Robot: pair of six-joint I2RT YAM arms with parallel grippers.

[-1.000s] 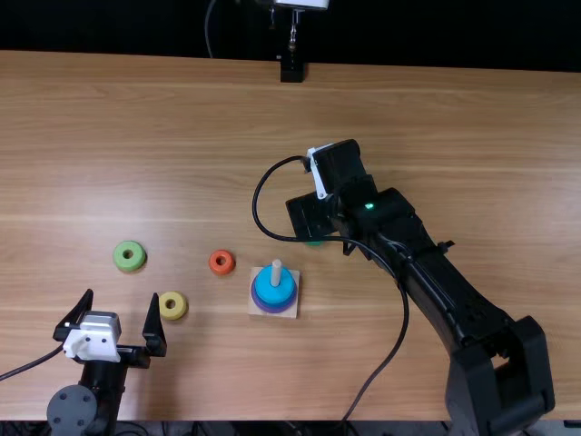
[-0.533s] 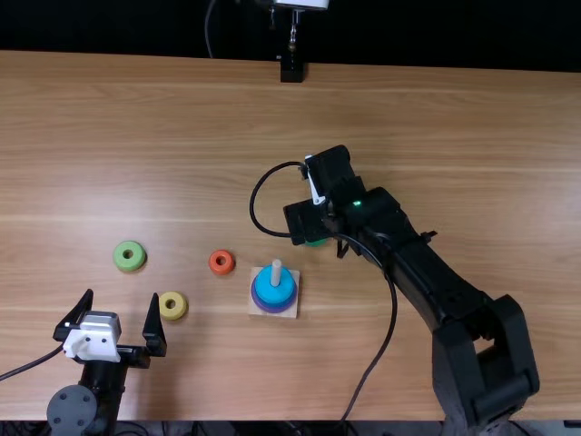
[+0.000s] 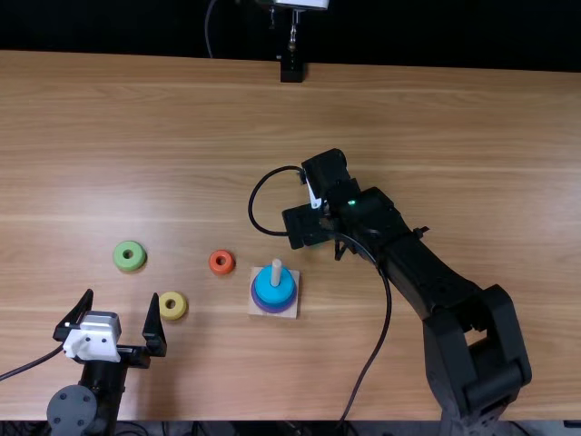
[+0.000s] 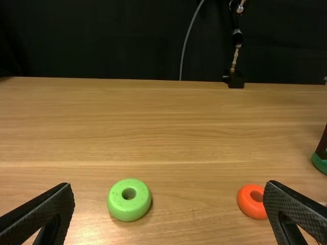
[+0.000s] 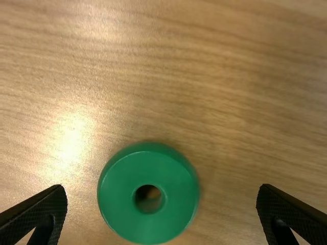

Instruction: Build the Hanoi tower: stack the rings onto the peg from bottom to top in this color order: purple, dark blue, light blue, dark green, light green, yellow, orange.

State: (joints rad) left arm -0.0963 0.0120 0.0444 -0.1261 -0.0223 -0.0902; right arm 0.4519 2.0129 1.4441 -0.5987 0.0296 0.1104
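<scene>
I've got my right gripper [image 3: 310, 225] over the desk [image 3: 436, 136], fingers wide open, with room on both sides of the dark green ring [image 5: 118, 201]. That ring lies flat, hole up; from the top view the gripper hides most of it. Nearby, the peg [image 3: 276, 271] stands upright through the light blue ring [image 3: 274, 292]. My left gripper [image 3: 123, 295], also open, sits near the desk's near edge.

Peg base [image 3: 257, 302]: flat on worktop [image 3: 436, 118]. Light blue ring [image 3: 272, 291]: uppermost on the peg [image 3: 276, 272]. Left of base, nearest first: orange ring [image 3: 221, 271], yellow ring [image 3: 179, 312], light green ring [image 3: 129, 265]. Right gripper [image 3: 307, 227]: just beyond base.
</scene>
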